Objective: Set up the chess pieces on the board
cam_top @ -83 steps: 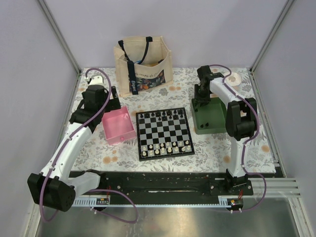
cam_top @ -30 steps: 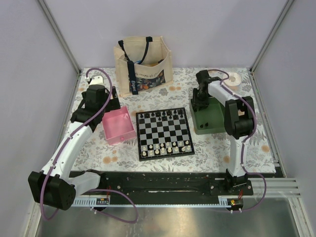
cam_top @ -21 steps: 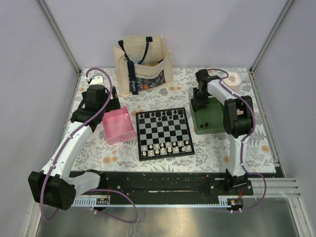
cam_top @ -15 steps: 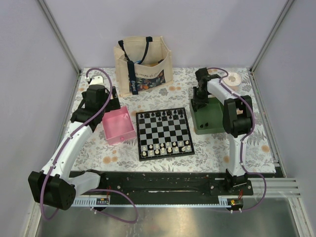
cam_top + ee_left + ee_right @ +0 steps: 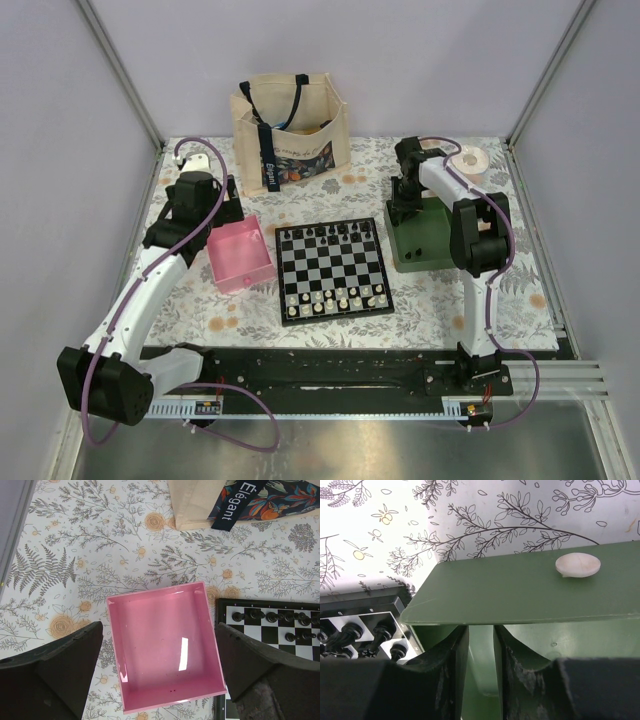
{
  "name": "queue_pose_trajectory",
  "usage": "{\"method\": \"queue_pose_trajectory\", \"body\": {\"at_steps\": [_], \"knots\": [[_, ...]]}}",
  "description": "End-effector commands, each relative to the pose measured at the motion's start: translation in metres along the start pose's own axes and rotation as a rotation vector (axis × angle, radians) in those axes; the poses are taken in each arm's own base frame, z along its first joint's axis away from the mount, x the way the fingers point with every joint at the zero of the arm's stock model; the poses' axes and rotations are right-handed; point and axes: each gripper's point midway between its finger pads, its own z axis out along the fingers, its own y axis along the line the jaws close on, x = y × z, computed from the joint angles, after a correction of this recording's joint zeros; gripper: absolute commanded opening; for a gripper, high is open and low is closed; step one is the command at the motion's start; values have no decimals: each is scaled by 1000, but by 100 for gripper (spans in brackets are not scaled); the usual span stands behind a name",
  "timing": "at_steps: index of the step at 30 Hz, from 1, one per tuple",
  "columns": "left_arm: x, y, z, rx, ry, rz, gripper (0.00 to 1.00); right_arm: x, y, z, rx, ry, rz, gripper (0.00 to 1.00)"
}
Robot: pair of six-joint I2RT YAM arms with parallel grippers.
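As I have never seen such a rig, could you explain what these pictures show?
Two robot arms stand at a table's near edge. One picture looks down from above; the other two come from wrist cameras. On the table lie a chessboard carrying black pieces and white pieces, a pink tray, a green tray and a tote bag. The left tool hangs open over the pink tray. The right tool dips into the green tray, fingers close together; whether it holds anything is hidden.

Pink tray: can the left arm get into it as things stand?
Probably yes. The left gripper hangs right above the pink tray, with its jaws wide open on either side of it, and nothing lies between them.
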Motion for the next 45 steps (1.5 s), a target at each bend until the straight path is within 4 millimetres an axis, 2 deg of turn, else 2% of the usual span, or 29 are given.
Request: {"method": "queue_pose_trajectory", "body": {"at_steps": [1,10,19,20,21,29,33,39,45], "knots": [[-21,-2,-7,11,-66,-9,99,-8,5,-3,6,-9,-23,35],[-22,-2,-9,13,-72,-10,99,-8,3,-2,39,1,-42,34],[-23,-2,-10,15,-74,-11,99,-9,2,-2,50,-4,-48,25],[-22,-3,-10,18,-73,-10,99,-9,2,-1,51,-1,-51,24],[-23,-2,-10,17,-75,-11,99,-8,2,-1,50,-1,-51,14],[-22,-4,-9,25,-70,-11,99,-8,1,-3,53,-11,-53,0],[-22,-4,-11,28,-72,-14,99,-11,2,-23,32,-77,-52,0],[-23,-5,-12,33,-75,-16,99,-21,2,-78,14,-203,-42,0],[-24,-4,-13,33,-80,-19,99,-21,22,-118,-60,-269,-50,0]]}}
